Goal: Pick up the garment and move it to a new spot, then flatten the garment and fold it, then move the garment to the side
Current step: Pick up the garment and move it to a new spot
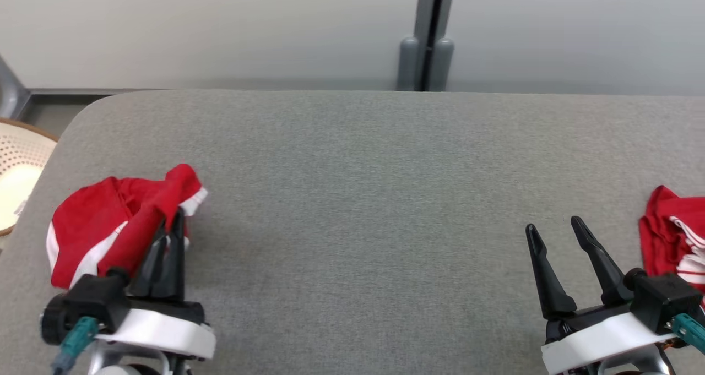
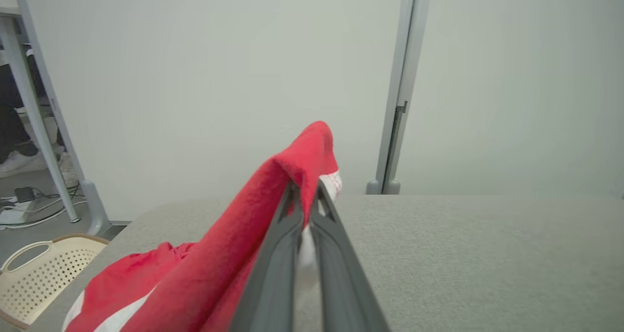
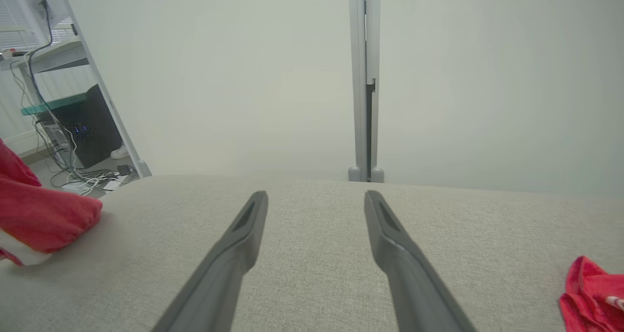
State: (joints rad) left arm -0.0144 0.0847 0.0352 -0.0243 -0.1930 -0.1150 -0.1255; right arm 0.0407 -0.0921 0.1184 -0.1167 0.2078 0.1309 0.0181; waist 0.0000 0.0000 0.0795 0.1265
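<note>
The left gripper (image 1: 174, 226) is pressing its two dark fingers together on a fold of the red garment (image 1: 88, 221). The cloth is caught between the tips and is peaking just above them in the left wrist view (image 2: 312, 146). From that pinch the garment is draping back along the gripper's left side and trailing down onto the grey padded table (image 1: 358, 199). There the rest of it, red with white stripes, is lying bunched.

Taken from the grey post (image 1: 427, 61) behind the table's far edge, this bundle is sitting well to the post's left and on the robot's side of it. The right gripper (image 1: 553, 226) is holding its fingers spread apart with nothing between them, over the table to the post's right and nearer the robot. A second red and white cloth (image 1: 669, 237) is lying further right of the post, just beside that gripper. A cream perforated basket (image 1: 16, 166) is standing off the table's left edge, furthest left of the post.
</note>
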